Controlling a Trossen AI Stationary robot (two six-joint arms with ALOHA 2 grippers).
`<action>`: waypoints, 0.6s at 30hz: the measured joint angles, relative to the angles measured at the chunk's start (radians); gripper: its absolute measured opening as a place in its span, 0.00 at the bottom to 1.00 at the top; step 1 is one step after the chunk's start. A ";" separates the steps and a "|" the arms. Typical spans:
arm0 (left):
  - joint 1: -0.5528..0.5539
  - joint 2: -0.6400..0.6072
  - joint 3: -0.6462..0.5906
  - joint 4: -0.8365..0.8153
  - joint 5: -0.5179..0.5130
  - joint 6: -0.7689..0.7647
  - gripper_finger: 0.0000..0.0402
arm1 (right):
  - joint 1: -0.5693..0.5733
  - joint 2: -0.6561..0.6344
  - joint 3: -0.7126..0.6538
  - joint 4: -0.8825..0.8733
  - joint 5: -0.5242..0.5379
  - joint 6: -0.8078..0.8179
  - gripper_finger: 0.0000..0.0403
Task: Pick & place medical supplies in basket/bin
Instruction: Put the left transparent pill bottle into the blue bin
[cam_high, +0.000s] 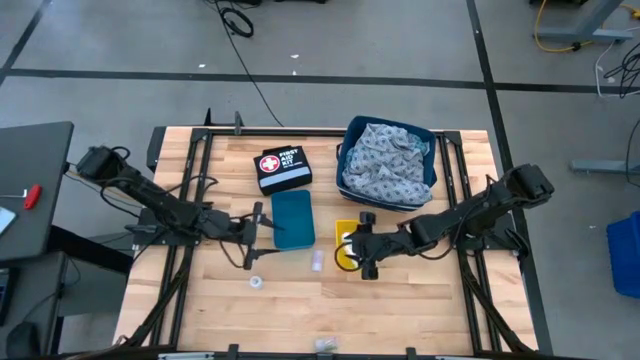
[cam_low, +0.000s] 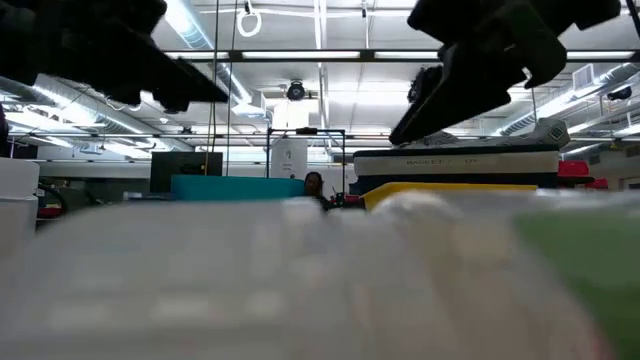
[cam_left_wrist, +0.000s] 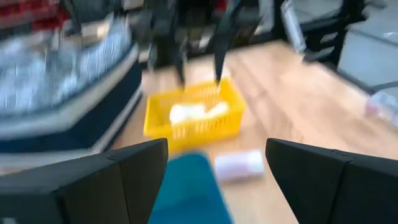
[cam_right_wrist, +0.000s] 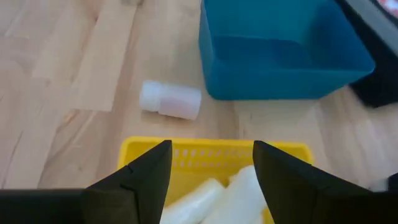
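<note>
From above, the right gripper hangs over the small yellow mesh basket, with the little white bottle at its 9 o'clock on the wooden slat table. Left gripper sits by the teal plastic bin.

Right wrist: fingers spread apart, nothing held, white rolls lying in the basket.

Left wrist: jaws wide, empty too.

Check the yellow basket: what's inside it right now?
The yellow basket holds two white gauze rolls, lying side by side. The right gripper hangs open right over it, hiding part of the inside from above; anything under the rolls can't be seen.
</note>
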 joint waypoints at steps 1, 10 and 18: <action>0.006 0.000 0.000 -0.029 -0.001 -0.026 0.68 | -0.001 0.000 0.016 -0.025 0.000 -0.017 0.57; -0.057 -0.004 0.084 -0.416 0.023 -0.224 0.68 | 0.000 -0.001 0.073 -0.093 0.000 -0.107 0.57; -0.175 -0.005 0.300 -0.889 0.092 -0.383 0.68 | -0.001 -0.001 0.073 -0.122 -0.003 -0.107 0.57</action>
